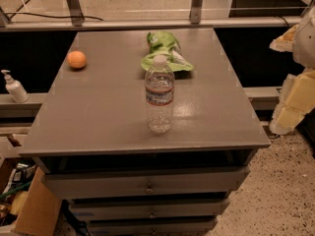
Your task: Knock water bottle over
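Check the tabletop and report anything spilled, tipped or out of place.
Nothing stands out. The water bottle stands upright and capped near the front of the table; the orange and the green bag lie behind it, nothing spilled. The claw hangs beyond the table's right edge, touching nothing.
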### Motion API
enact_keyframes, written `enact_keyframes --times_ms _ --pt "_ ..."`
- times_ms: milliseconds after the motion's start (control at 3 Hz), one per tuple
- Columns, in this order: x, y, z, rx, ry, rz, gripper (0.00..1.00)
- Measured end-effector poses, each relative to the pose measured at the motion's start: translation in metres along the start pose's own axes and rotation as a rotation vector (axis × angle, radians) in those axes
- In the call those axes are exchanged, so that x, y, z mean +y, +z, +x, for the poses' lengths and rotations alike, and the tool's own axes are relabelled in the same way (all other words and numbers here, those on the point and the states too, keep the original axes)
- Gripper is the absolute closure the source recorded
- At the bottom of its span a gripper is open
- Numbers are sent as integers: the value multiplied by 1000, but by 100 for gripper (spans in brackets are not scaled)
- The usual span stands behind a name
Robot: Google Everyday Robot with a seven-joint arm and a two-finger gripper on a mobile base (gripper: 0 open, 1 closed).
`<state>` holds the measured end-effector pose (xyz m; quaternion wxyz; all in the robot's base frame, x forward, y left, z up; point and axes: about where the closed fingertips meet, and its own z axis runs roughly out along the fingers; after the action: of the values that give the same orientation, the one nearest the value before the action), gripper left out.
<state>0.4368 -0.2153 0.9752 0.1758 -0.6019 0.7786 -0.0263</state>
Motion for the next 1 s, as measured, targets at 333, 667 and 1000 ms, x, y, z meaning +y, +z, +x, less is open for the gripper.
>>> enact_keyframes --times_ms 333,667,1000 --pt "9 15 -11 -96 2 -10 0" --pt "12 34 -34 -229 9 -36 0" --pt "9 52 -64 -377 25 -69 0"
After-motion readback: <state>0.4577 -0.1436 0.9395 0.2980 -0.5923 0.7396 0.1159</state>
